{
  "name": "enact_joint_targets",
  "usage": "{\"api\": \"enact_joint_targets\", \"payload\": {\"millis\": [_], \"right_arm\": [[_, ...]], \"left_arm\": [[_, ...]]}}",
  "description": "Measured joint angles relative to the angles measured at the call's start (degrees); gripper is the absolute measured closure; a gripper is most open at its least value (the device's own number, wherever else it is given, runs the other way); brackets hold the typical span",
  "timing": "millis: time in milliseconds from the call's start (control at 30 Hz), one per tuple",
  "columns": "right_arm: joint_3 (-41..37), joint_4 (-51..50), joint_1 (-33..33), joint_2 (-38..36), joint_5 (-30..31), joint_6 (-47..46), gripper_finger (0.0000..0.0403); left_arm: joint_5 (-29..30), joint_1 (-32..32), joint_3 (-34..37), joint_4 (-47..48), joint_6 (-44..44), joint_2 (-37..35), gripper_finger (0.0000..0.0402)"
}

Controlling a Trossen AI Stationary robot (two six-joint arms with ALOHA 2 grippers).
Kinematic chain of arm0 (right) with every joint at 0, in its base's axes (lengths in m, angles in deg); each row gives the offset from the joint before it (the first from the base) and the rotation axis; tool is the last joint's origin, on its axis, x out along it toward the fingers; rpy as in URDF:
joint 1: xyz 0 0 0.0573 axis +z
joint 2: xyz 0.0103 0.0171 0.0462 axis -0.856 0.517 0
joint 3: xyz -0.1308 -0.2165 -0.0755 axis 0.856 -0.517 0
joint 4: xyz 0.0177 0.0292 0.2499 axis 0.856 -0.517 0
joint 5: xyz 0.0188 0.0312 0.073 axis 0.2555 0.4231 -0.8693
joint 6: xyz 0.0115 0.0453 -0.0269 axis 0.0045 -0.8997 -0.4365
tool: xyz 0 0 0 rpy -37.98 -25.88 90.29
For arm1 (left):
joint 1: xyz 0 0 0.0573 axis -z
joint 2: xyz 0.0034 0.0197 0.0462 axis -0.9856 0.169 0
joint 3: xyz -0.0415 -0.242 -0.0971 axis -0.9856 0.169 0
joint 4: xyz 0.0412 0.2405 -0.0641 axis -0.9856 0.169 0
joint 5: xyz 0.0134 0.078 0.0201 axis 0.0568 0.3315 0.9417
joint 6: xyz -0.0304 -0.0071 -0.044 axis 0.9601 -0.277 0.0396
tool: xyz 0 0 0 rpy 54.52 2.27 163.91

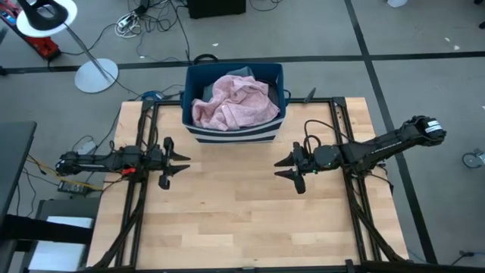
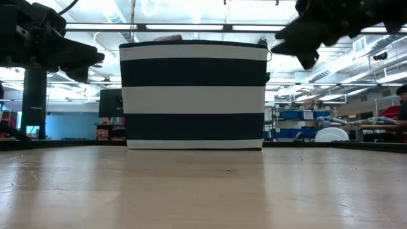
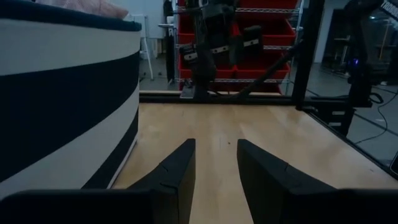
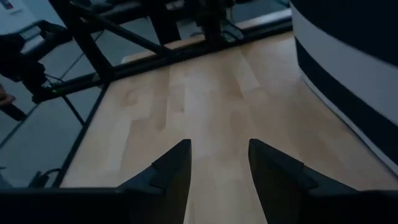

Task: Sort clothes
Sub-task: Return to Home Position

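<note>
A pink garment lies bunched in the dark blue bin with white stripes at the table's far middle; a strip of grey cloth shows behind it. My left gripper hovers open at the table's left, above the wood. My right gripper hovers open at the right, fingers toward the left. Nothing is between either pair of fingers.
The striped bin stands on the wooden table near its far edge. Black frame rails run along the table's left and right sides. A white lamp stand and cables lie on the floor beyond.
</note>
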Motion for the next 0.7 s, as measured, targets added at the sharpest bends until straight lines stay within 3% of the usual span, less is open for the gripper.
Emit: {"api": "enact_joint_targets", "payload": {"millis": [300,700], "right_arm": [[-10.01,5.46,-1.87,-10.39,-0.16,-0.31,0.0241],[-21.44,10.93,-11.32,-19.58,-10.99,3.39,0.0241]], "left_arm": [[-0.87,0.0,0.02,0.16,0.39,0.0,0.0277],[-0.66,0.0,0.07,-0.54,0.09,0.0,0.0277]]}}
